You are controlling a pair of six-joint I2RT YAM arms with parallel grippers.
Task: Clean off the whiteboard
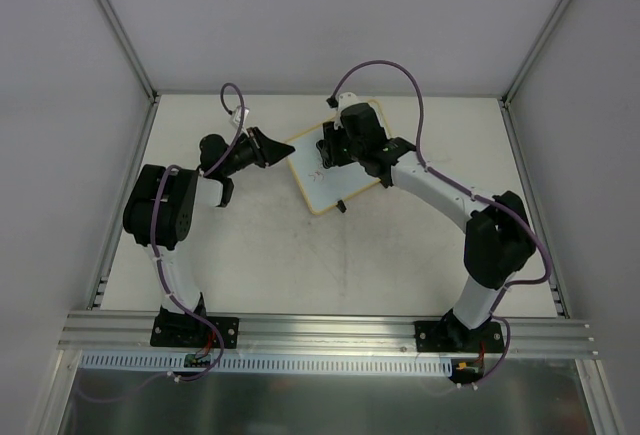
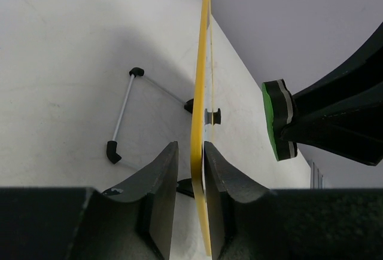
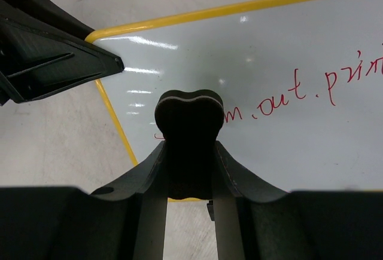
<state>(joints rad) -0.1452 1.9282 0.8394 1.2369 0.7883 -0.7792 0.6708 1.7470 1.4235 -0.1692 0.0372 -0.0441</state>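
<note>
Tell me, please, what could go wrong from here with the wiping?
1. The left fingers straddle only the whiteboard's thin edge; if that grip is loose, the board could slide or pivot once the eraser presses.
2. The eraser sits close to the left fingers at the board's corner, so a stroke that way could bump them.
3. The red writing runs out of the right wrist's view; a short wipe may leave some.

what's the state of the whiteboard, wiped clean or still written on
Still written on: red handwriting runs across the whiteboard in the right wrist view, right beside the eraser.
</note>
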